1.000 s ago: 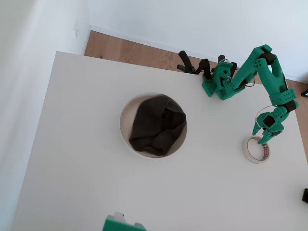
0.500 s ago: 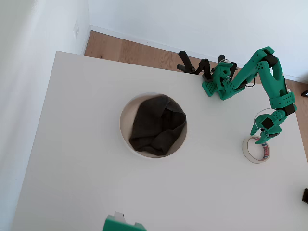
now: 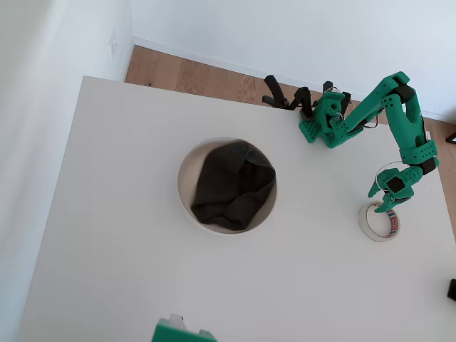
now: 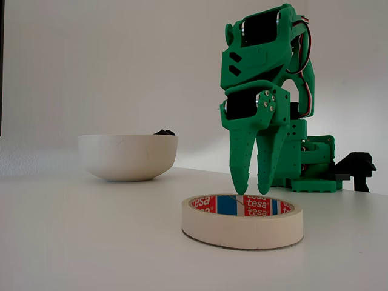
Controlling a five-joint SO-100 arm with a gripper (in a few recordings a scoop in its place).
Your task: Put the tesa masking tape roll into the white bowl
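The one thing I can read is the word "tesa", printed in white on red patches that alternate with blue ones around the inner core of the tesa masking tape roll (image 4: pixel 242 220). At least three of these red patches show in the fixed view. In the overhead view the roll's (image 3: pixel 379 222) label is only a red-and-blue smudge, too small to read.

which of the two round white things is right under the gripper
The tesa masking tape roll, a flat ring lying beneath the gripper. The white bowl sits apart, holding a dark cloth.
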